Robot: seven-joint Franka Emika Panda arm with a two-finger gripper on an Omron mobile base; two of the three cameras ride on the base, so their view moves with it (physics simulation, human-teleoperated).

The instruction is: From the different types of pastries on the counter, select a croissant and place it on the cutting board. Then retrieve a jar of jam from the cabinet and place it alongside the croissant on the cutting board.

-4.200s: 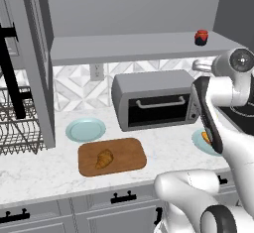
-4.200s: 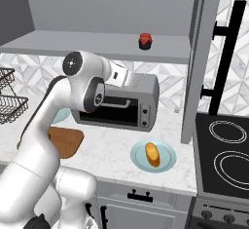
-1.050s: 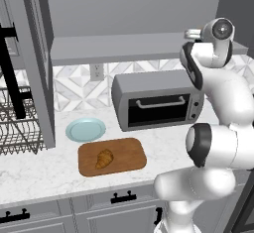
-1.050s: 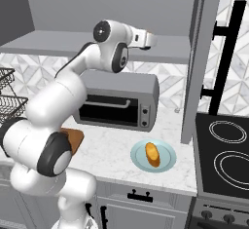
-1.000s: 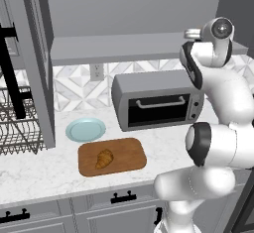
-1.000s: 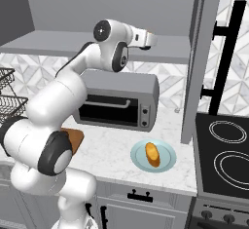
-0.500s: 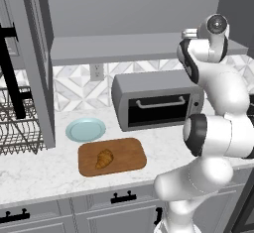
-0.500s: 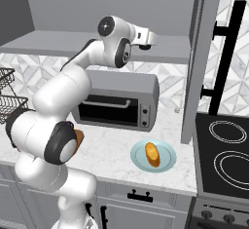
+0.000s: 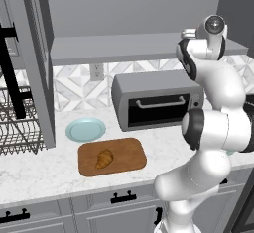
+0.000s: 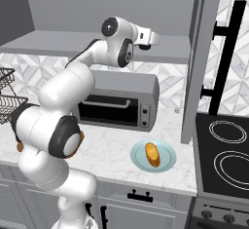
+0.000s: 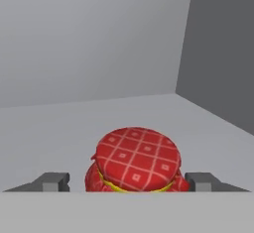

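Our claw [image 11: 127,183] is spread open on the cabinet shelf [image 11: 64,128], a finger [image 11: 53,181] either side of the jar of jam [image 11: 135,161]; the croissant [image 9: 103,158] lies far below on the cutting board [image 9: 129,150].

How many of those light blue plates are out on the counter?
2. One empty plate sits just behind the cutting board, left of the toaster oven. The other plate holds the orange-yellow pastry, right of the oven. The arm may hide others.

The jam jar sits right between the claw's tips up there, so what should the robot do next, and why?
Probably close the claw on the jar of jam. Its fingertips stand apart on either side of the jar, and the croissant already lies on the cutting board.
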